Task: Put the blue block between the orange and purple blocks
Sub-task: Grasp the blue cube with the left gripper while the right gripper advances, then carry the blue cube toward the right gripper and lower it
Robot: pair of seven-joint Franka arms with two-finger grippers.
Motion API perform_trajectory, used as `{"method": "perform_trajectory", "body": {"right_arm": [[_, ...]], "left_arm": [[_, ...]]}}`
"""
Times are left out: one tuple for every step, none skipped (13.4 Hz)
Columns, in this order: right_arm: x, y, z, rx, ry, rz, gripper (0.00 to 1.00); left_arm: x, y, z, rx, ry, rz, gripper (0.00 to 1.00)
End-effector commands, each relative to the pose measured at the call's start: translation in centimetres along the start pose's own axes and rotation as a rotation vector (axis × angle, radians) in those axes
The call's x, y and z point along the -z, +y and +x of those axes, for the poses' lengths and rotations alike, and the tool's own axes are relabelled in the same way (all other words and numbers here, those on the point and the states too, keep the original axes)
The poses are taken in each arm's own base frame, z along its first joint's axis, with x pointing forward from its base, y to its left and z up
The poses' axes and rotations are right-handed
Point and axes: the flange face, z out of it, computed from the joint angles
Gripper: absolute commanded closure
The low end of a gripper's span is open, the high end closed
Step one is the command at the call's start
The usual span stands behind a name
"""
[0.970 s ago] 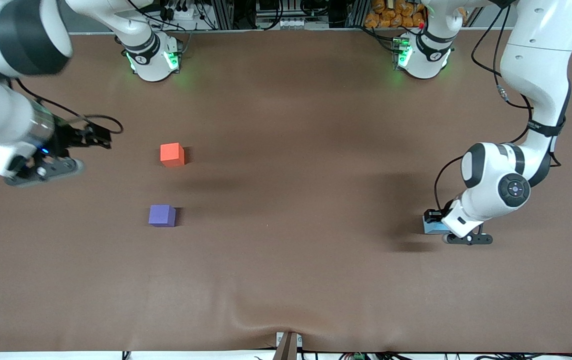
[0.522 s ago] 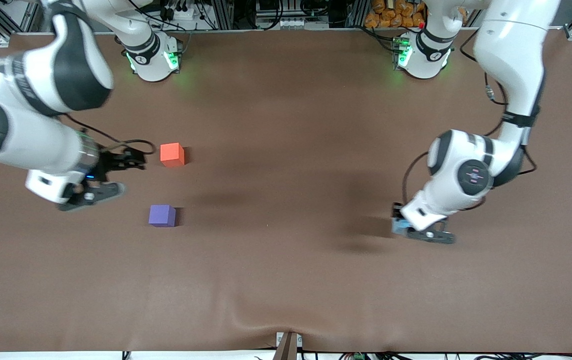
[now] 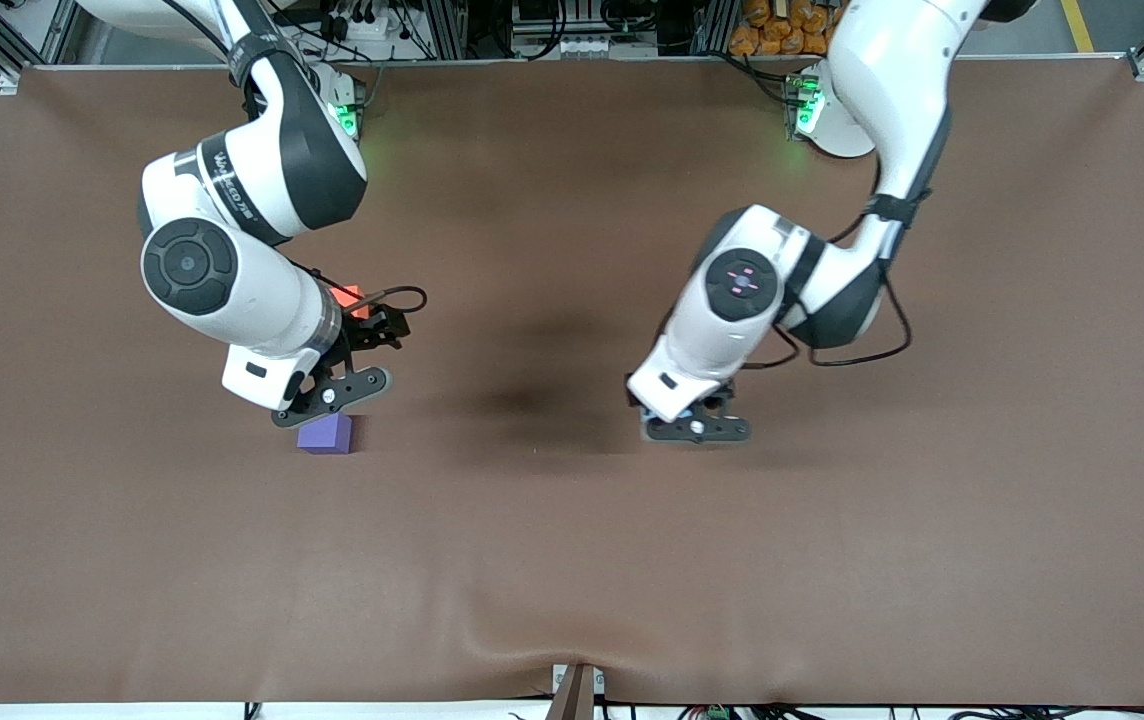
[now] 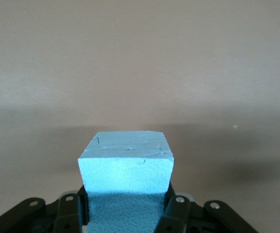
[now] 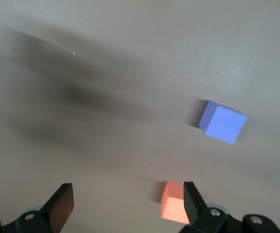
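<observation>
The blue block (image 4: 125, 165) is a light sky-blue cube gripped between the fingers of my left gripper (image 4: 125, 206). In the front view that gripper (image 3: 697, 428) is in the air over the middle of the table, and its hand hides nearly all of the block. The orange block (image 3: 350, 298) shows only as a corner under the right arm. The purple block (image 3: 325, 435) lies nearer the front camera. My right gripper (image 3: 330, 392) is open and empty over the gap between them. Its wrist view shows the orange block (image 5: 173, 206) by one finger and the purple block (image 5: 223, 121).
The brown table (image 3: 572, 560) holds only the blocks. A small bracket (image 3: 575, 688) sits at its front edge. Cables and equipment line the edge by the robots' bases.
My left gripper has carried the blue block from the left arm's end toward the middle. My right gripper has moved from the table's end to over the gap between the orange and purple blocks.
</observation>
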Motion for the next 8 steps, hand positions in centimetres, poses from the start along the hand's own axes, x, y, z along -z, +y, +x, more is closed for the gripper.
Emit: {"method": "perform_trajectory", "body": {"right_arm": [[-0.7,-0.3,0.6,-0.213,-0.028,0.119,0.0],[-0.9,0.1,0.8,-0.268,-0.043,0.187,0.0],[-1.0,1.2,1.0,-0.294,-0.047,0.22,0.0],[-1.5,2.9,1.4,-0.307,-0.05,0.227,0.0],[-1.6,3.8,1.5,-0.32,-0.05,0.228,0.0],[-1.7,4.2,1.5,-0.322,-0.054,0.218,0.0],[-1.8,5.2,1.4,-0.334,-0.057,0.216,0.0],[-1.7,6.6,1.5,-0.351,-0.053,0.212,0.0]], "left_arm": [[-0.7,4.5,-0.9,0.042,-0.019,-0.007,1.0],[-1.3,6.3,-1.8,0.028,-0.025,-0.016,1.0],[-2.1,8.5,-3.2,0.021,-0.032,-0.023,1.0],[-3.3,10.4,-4.6,0.017,-0.04,-0.021,1.0],[-4.9,11.4,-5.7,-0.003,-0.048,-0.017,1.0],[-6.6,13.2,-7.3,-0.03,-0.042,-0.034,1.0],[-8.0,14.5,-8.4,-0.039,-0.028,-0.055,1.0],[-9.1,15.6,-9.3,-0.025,-0.017,-0.078,1.0]]}}
